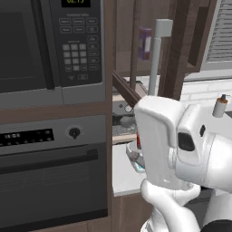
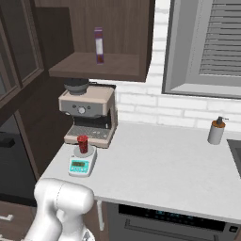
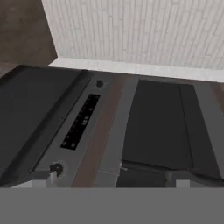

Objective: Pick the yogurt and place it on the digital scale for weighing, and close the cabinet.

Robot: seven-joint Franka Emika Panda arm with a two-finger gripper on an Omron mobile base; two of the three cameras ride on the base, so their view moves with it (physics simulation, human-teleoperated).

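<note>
The yogurt (image 2: 83, 143), a small red cup, stands upright on the round plate of the digital scale (image 2: 81, 164), on the counter in front of the coffee machine. In the left base view a sliver of the yogurt (image 1: 137, 141) and of the scale (image 1: 134, 158) peeks out behind my arm. The cabinet (image 2: 101, 33) above is open; its dark door (image 1: 180, 50) swings out toward me, with its pale bar handle (image 1: 156, 56) facing me. In the hand view my gripper (image 3: 113, 178) is open and holds nothing. It faces the black oven and microwave fronts.
A purple box (image 2: 99, 44) stands on the cabinet shelf. The beige-and-grey coffee machine (image 2: 89, 113) sits at the counter's left end, a soap bottle (image 2: 217, 131) at the right by the window. The microwave (image 1: 50, 45) and oven (image 1: 50, 172) fill the left wall.
</note>
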